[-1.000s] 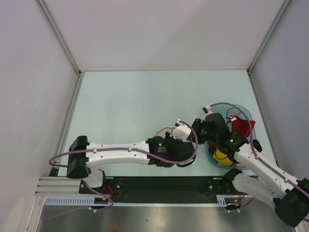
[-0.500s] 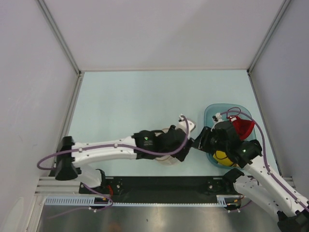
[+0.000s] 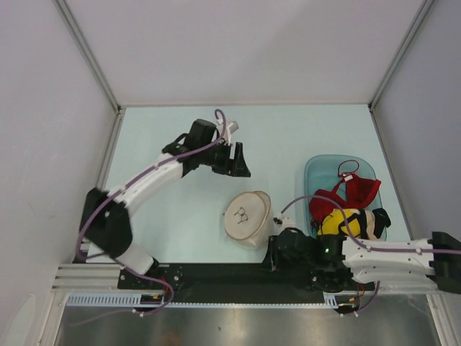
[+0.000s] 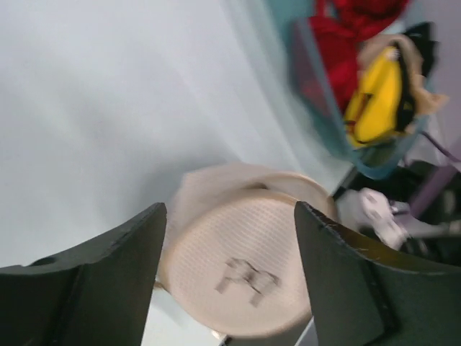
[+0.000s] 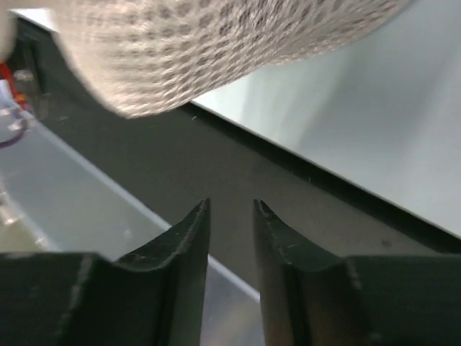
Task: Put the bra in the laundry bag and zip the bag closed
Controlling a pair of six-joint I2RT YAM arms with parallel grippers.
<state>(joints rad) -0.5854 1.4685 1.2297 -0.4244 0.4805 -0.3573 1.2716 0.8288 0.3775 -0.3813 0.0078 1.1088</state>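
Observation:
The laundry bag [image 3: 246, 215] lies on the pale table as a round cream mesh disc with its dark logo facing up. It also shows in the lower middle of the left wrist view [image 4: 248, 274], and its mesh edge shows in the right wrist view [image 5: 216, 50]. The bra lies in the teal basket. My left gripper [image 3: 241, 160] hangs open well behind the bag, nothing between its fingers [image 4: 230, 209]. My right gripper [image 3: 274, 252] sits low by the bag's near right edge, over the black front strip. Its jaws [image 5: 230, 205] stand a narrow gap apart and hold nothing.
A translucent teal basket [image 3: 314, 170] at the right holds a red bra [image 3: 356, 191] and a yellow-and-black garment [image 3: 338, 222]. The black strip [image 3: 216, 272] and metal rail run along the near edge. White walls close in the table.
My left arm has moved away from the bag, swung to the back left and opened. My right arm has drawn back to the near edge. The bag now lies uncovered.

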